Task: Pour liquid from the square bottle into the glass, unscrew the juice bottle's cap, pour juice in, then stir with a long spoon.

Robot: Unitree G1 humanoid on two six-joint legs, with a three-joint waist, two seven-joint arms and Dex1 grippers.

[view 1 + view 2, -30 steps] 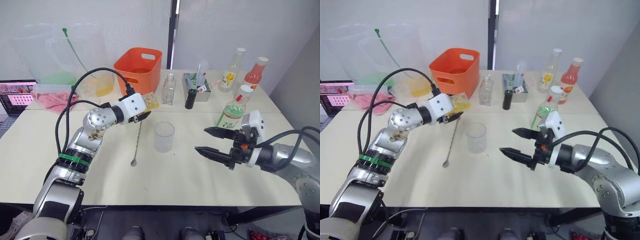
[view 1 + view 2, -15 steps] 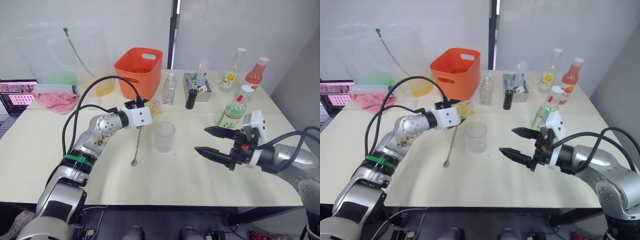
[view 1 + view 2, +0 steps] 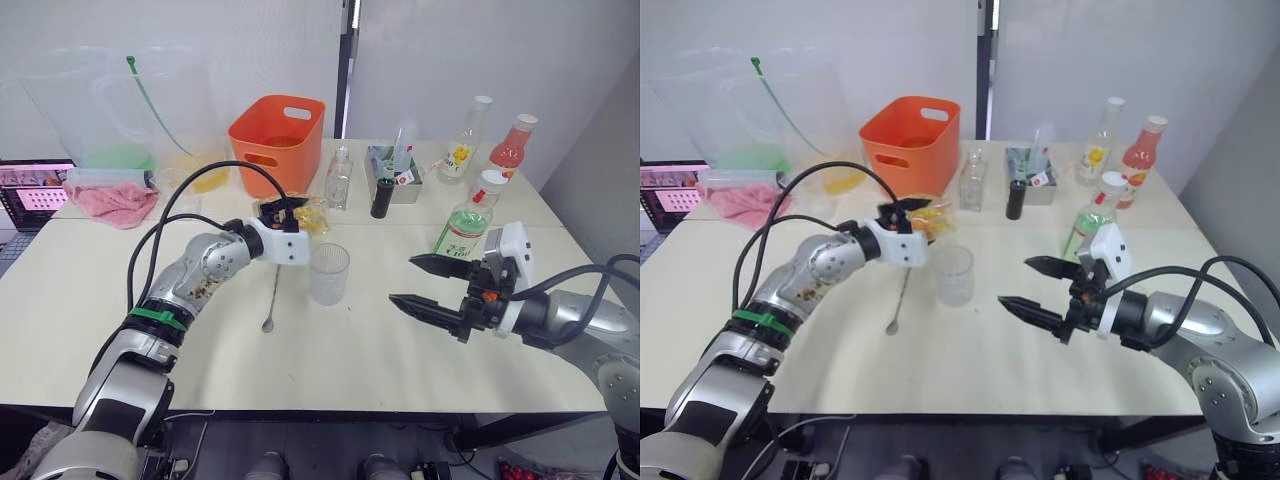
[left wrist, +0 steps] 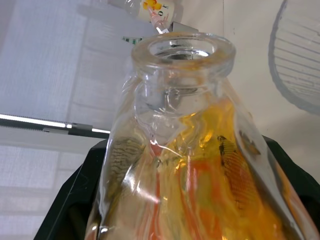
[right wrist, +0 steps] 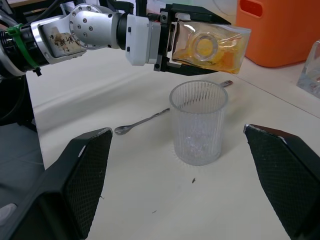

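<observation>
My left gripper (image 3: 288, 214) is shut on the square bottle (image 3: 309, 215), a squat clear flask with yellow contents. The flask (image 5: 207, 47) lies tilted on its side, and its open neck (image 4: 183, 50) hangs just above and behind the glass's rim. The glass (image 3: 328, 273) is a ribbed clear tumbler standing mid-table. To its left, flat on the table, lies the long spoon (image 3: 274, 285). The green juice bottle (image 3: 464, 227) with its white cap (image 3: 492, 180) stands right of the glass. In front of it, my right gripper (image 3: 402, 279) is open and empty, pointing at the glass (image 5: 198, 122).
An orange basket (image 3: 278, 130) stands at the back, with a small clear bottle (image 3: 338, 178) and a grey holder (image 3: 392, 160) to its right. A yellow-labelled bottle (image 3: 462, 143) and a pink-red bottle (image 3: 508, 148) stand far right. A pink cloth (image 3: 110, 200) lies at the back left.
My left gripper has carried the square bottle right, toward the glass, and tipped it further over. The right arm has stayed still.
</observation>
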